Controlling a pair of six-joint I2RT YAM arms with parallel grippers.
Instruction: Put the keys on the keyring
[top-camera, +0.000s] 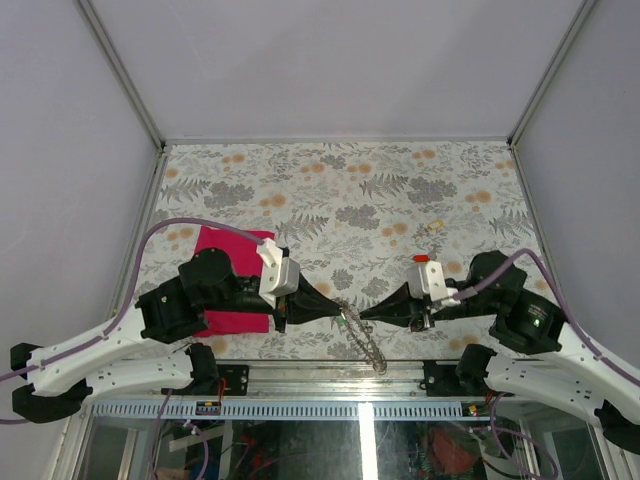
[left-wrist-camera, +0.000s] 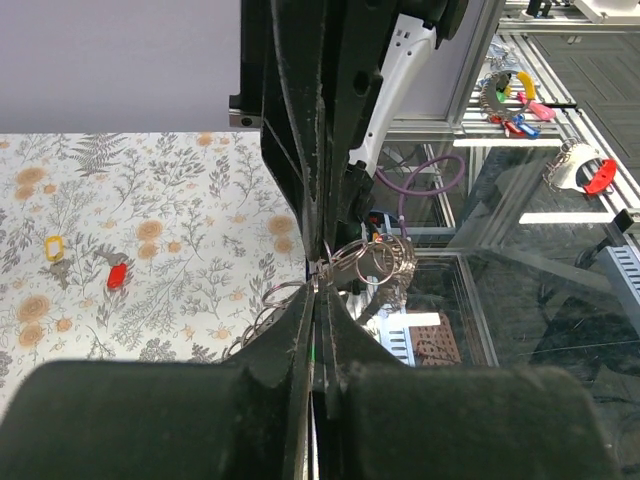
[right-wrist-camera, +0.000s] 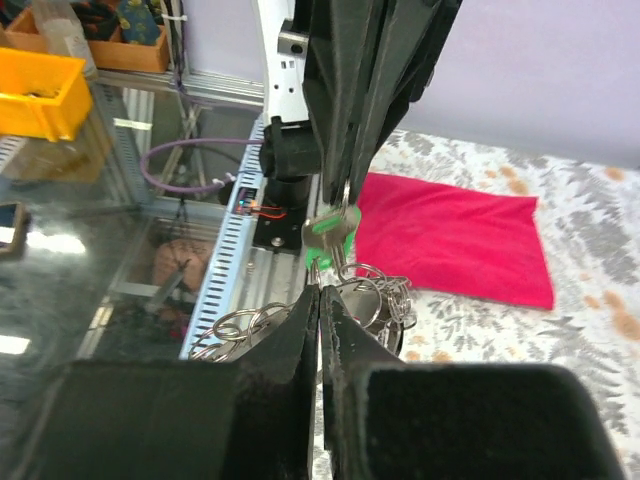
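Keyring (right-wrist-camera: 372, 292) pinched by right pincer (right-wrist-camera: 320, 292), green key (right-wrist-camera: 328, 232) half-hidden, clamped in left pincer (right-wrist-camera: 341, 203).

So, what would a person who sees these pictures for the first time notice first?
The two black grippers meet tip to tip over the near edge of the table: the left gripper pinches a green key, and the right gripper is shut on the silver keyring chain, which hangs from them. Next comes the magenta cloth lying under the left arm on the flowered table.
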